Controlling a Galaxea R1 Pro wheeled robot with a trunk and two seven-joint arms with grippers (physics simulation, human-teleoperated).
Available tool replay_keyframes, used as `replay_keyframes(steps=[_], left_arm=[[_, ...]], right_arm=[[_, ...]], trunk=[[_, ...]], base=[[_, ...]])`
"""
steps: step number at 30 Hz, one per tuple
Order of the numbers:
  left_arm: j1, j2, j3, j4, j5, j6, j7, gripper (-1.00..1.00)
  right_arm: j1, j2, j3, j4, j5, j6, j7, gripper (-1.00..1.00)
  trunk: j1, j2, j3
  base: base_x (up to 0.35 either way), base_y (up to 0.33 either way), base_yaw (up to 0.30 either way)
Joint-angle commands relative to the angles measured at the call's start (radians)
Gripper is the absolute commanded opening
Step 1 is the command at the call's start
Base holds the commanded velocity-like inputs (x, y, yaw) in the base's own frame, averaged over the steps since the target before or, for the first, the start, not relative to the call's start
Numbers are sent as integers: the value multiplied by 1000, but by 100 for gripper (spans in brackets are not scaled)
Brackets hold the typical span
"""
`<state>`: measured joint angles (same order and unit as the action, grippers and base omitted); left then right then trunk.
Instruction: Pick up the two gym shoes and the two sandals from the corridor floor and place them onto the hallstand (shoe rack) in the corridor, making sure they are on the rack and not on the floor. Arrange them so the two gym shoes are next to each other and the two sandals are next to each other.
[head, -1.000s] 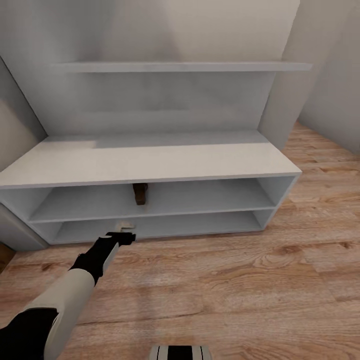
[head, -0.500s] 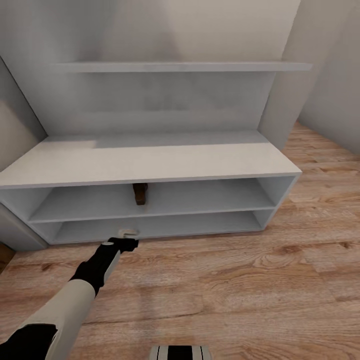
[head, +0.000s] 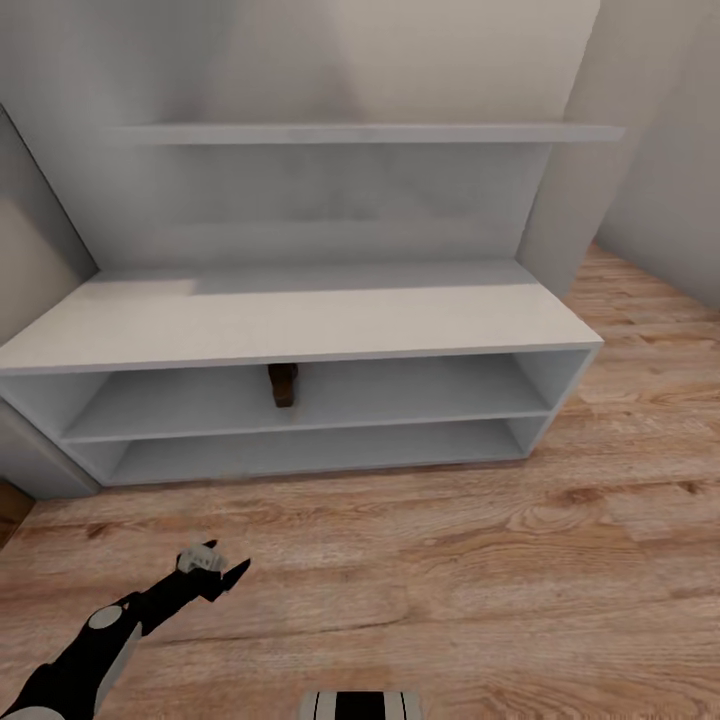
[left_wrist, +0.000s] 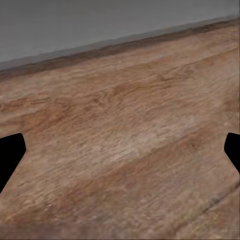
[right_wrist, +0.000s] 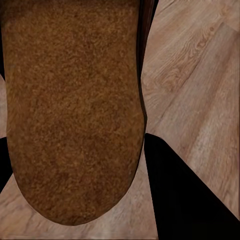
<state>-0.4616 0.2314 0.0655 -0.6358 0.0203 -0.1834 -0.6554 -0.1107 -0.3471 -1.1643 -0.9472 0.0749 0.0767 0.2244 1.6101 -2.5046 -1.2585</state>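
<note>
The pale grey hallstand (head: 300, 320) stands against the wall ahead, on the wood-plank corridor floor (head: 450, 560). One brown sandal (head: 283, 384) lies on its upper open tier, near the middle. A second sandal (right_wrist: 70, 100) shows its tan-brown footbed close up in the right wrist view, with my right gripper (right_wrist: 80, 175) shut on it above the floor. My left gripper (head: 222, 562) hangs open over bare floor in front of the rack's left half. Its dark fingertips (left_wrist: 10, 155) stand far apart with nothing between them. The gym shoes are out of view.
A long wall shelf (head: 360, 133) runs above the bench top. Grey wall panels (head: 660, 180) close in on the right, and another grey unit's corner (head: 30, 460) sits at the left. Part of my base (head: 360, 705) shows at the bottom edge.
My left arm has pulled back from the mouth of the rack's lower tier toward me and now sits lower over the floor. The sandal on the upper tier has not moved.
</note>
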Motion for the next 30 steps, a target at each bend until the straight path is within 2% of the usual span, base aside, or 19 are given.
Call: replay_keyframes(steps=[1,22,30], left_arm=[[-50,-3,2,1,6,-2,-6,100],[-49,3,7,1,10,-2,-8,100],[-48,5,14,0,11,-2,-9,100]], right_arm=[[-1,0,-4,-3,5,6,7,-100],[-1,0,-3,-2,5,6,7,-100],[-1,0,-3,-2,5,6,7,-100]], trunk=[[-1,0,-1],[-1,0,-1],[-1,0,-1]], base=[[-210,143,0],[-242,220,2],[-125,284,114]])
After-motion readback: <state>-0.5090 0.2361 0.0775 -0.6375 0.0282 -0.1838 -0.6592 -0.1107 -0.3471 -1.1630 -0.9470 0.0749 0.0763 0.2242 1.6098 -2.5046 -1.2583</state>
